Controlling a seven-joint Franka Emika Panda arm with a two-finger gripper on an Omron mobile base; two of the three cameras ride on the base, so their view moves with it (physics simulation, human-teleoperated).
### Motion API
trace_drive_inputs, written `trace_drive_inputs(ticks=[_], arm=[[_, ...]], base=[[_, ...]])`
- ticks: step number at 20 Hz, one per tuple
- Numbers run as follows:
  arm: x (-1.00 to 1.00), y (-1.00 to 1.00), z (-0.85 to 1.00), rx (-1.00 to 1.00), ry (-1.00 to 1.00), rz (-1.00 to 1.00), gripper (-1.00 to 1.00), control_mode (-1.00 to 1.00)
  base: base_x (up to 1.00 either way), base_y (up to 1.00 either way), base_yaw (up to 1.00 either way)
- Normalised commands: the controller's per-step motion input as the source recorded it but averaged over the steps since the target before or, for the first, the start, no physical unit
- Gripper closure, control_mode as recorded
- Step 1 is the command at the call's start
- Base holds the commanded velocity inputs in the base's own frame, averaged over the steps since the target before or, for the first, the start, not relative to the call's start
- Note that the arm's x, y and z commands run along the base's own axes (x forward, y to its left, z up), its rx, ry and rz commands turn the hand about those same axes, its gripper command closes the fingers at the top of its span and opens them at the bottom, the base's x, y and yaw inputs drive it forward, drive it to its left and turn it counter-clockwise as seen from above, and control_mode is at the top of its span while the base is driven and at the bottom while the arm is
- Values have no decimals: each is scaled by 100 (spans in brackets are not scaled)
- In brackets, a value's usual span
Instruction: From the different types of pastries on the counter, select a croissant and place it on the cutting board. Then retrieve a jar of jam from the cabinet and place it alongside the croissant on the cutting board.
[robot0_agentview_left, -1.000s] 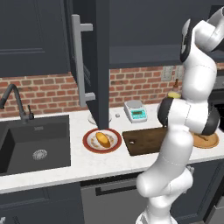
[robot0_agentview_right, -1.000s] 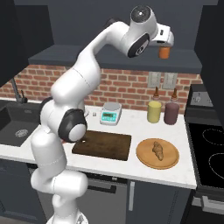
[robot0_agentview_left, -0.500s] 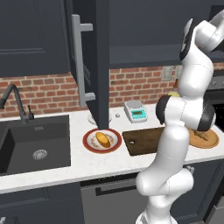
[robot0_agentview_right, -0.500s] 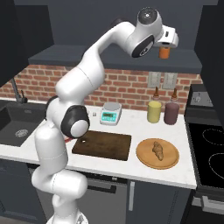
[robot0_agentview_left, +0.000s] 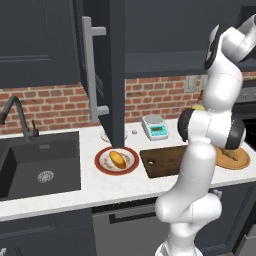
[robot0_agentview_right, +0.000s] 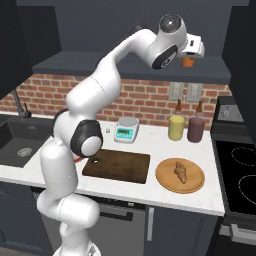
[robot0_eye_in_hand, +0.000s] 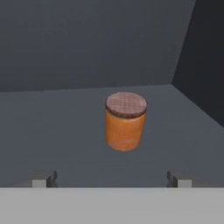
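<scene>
You're on the jam step now, though the first one looks unfinished: the croissant (robot0_agentview_right: 180, 171) lies on the round plate (robot0_agentview_right: 165, 177) to the right of the board (robot0_agentview_right: 117, 166), and the board is bare. The bun (robot0_agentview_left: 118, 159) sits on the red-rimmed plate (robot0_agentview_left: 102, 162) left of the board, near the sink (robot0_agentview_left: 38, 165). Your arm is raised high into the open cabinet (robot0_agentview_right: 125, 67), with the gripper (robot0_agentview_right: 190, 56) above the shelf, tilted down and pointed at the jar (robot0_eye_in_hand: 125, 121). The jar stands upright on the shelf, apart from the back wall and the side wall, nothing crowding it. In the hand view it sits ahead of the fingertips (robot0_eye_in_hand: 41, 180), roughly centred between them, with a clear gap to each; the jaws are spread as wide as they go and hold nothing. What the next move calls for, I'd judge, is a move forward and down until the fingers flank the jar's body below the lid, then a close. Keep the hand steady so a finger doesn't clip the jar and tip it or push it back toward the wall. Once it's gripped, lift slightly before backing out past the shelf edge, and mind the open door (robot0_agentview_left: 117, 70) on the way down to the board
</scene>
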Motion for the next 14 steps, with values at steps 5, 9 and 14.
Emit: trace_drive_inputs(ticks=[5,9,14], arm=[[47,-2,0,0,0,0,-100,-100],[0,-2,0,0,0,0,-100,-100],[5,-26,0,0,-1,0,-100,-100]], base=[[0,0,0],[0,0,0],[0,0,0]])
